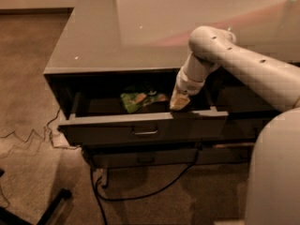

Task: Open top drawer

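The top drawer (108, 128) is a wide dark grey drawer under the countertop, pulled partly out toward me, with a small metal pull (145, 132) at the centre of its front. A green and orange snack bag (139, 100) lies inside it. My gripper (179, 102) hangs from the arm that reaches in from the right. It sits just behind the upper edge of the drawer front, right of centre, pointing down into the drawer.
A grey countertop (117, 41) covers the cabinet. A lower drawer front (145, 159) sits under the open one. Black cables (136, 196) trail across the carpet in front, and thin wires (28, 137) lie at the left. A dark leg (51, 205) shows at bottom left.
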Controlling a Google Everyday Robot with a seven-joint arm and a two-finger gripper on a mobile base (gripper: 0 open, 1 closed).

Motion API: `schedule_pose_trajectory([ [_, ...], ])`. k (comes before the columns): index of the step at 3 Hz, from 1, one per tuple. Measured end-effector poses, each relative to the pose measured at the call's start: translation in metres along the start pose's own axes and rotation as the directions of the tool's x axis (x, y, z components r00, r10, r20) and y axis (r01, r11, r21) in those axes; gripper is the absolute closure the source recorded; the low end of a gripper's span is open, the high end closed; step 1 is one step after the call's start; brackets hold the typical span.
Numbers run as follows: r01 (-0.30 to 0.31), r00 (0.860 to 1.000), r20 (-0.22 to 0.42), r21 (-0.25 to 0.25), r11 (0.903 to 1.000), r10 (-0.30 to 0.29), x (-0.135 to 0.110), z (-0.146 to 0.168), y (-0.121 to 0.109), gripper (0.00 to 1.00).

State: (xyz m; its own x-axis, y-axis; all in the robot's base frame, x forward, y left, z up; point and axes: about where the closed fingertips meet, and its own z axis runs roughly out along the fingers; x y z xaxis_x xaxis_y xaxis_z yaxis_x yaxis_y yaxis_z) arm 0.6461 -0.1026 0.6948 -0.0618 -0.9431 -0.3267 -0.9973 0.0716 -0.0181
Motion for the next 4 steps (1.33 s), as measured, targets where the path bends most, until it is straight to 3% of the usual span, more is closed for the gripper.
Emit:
schedule_pose_trajectory([
  [3,0.0,1.0,0.0,-0.001,1.0,0.0,0.0001,0.0004,0.0001,0.12],
  [4,0.0,1.0,0.0,-0.001,1.0,0.0,0.0001,0.0004,0.0001,0.0],
])
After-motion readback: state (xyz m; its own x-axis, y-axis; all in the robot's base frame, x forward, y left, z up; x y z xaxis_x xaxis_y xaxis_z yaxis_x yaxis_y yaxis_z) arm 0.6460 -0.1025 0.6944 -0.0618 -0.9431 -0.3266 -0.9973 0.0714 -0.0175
